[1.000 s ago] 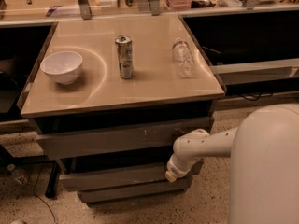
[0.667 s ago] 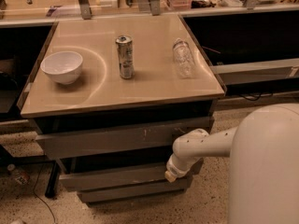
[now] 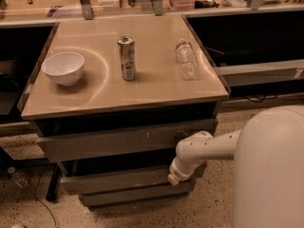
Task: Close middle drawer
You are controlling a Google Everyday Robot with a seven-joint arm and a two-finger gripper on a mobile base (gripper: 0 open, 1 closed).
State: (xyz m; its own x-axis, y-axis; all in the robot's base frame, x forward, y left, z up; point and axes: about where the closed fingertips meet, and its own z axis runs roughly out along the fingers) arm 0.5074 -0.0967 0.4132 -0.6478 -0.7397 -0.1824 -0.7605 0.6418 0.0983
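The middle drawer [image 3: 118, 179] is a wide, shallow grey front under the taller scuffed drawer front [image 3: 114, 144]. It sticks out a little, and a dark gap of its interior [image 3: 118, 163] shows above it. My white arm [image 3: 204, 148] reaches in from the right. Its gripper [image 3: 174, 177] is at the right part of the middle drawer's front, touching or nearly touching it.
On the cabinet's tan top [image 3: 156, 87] stand a white bowl [image 3: 63, 67], a metal can [image 3: 126, 57] and a clear plastic bottle [image 3: 185, 59] lying down. A lower drawer front [image 3: 133, 196] sits below. My white body [image 3: 273, 170] fills the lower right. Speckled floor [image 3: 28, 208] lies to the left.
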